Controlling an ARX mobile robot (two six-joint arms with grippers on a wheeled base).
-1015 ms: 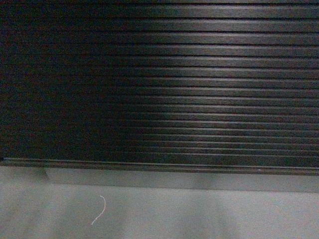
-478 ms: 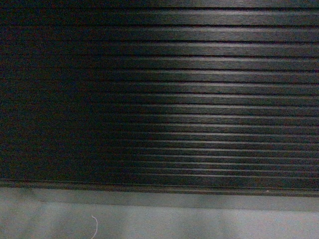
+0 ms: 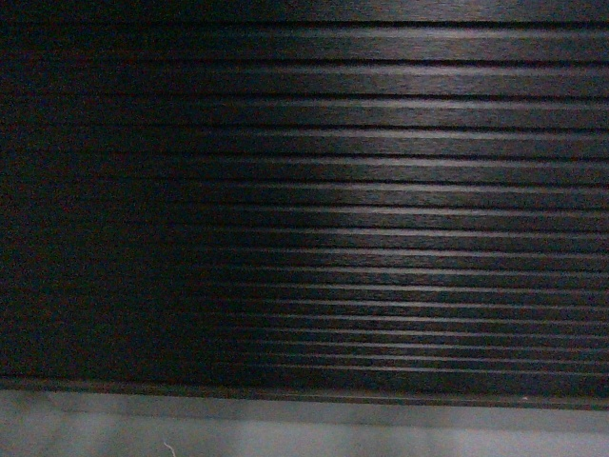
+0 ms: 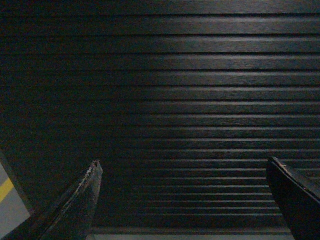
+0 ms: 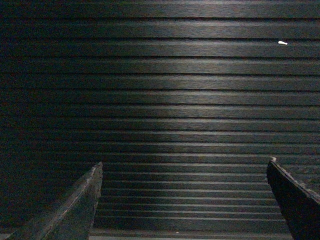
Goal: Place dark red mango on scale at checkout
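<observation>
While the head camera stares forward, nearly everything it takes in is the checkout (image 3: 381, 209), or rather its ribbed dark front panel: row on row of horizontal slats, lit in a soft band right of centre and sinking into shadow on the left. Below the panel's bottom edge runs a narrow strip of grey floor (image 3: 314, 433), with a tiny pale curl of thread (image 3: 169, 447) lying on it toward the left, right at the frame's lower border.

Over on the left wrist camera, the left gripper (image 4: 187, 200) shows two dark fingertips spread wide apart, nothing between them but more slats. The panel's base line sits just under the fingertips, and at the far lower left corner beside the panel there is a sliver of grey floor with a yellow stripe (image 4: 5, 189) across it.

The right wrist camera gives the same picture: the right gripper (image 5: 185, 200) with its fingers well spread and empty, facing the slats square on. A small white speck (image 5: 283, 43) sits on the panel high to the right.

Neither the dark red mango nor the scale appears in any view; the countertop lies above the frames. The panel fills each view, with the floor strip beneath as the only open ground.
</observation>
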